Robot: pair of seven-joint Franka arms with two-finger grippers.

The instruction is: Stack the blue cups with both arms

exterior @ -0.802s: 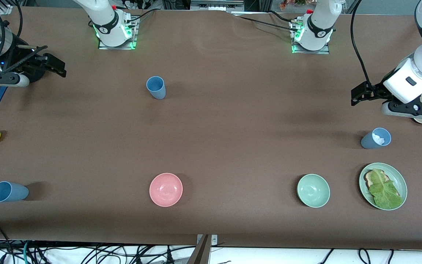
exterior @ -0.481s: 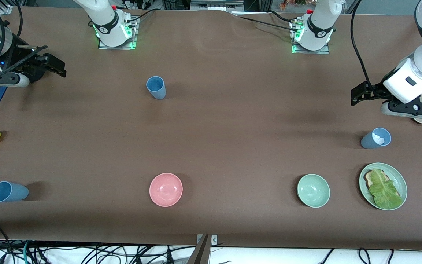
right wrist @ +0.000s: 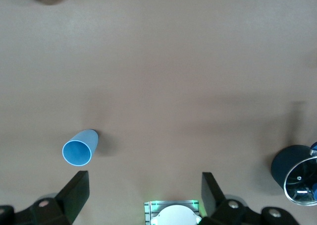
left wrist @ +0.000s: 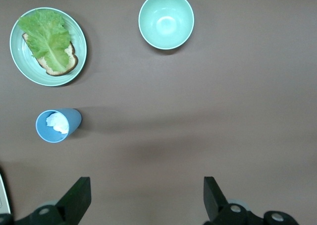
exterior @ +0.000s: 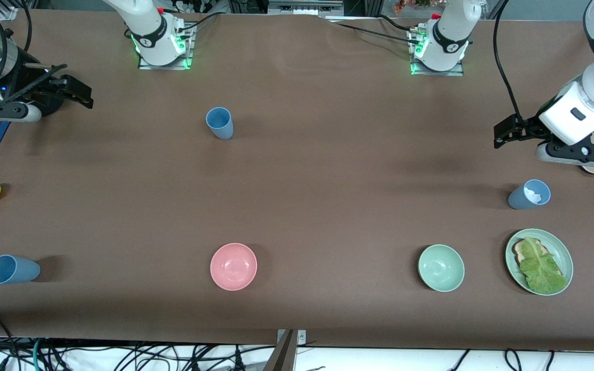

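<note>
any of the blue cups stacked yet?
No: the three blue cups stand apart on the table, none nested in another.

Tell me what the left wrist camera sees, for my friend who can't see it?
The left hand hangs open over bare brown table. On the table are a blue cup with something white inside, a pale green bowl, and a green plate of bread and lettuce.

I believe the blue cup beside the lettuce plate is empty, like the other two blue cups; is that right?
Not quite: the blue cup beside the lettuce plate has something white inside, as the left wrist view shows. The other two blue cups do look empty.
</note>
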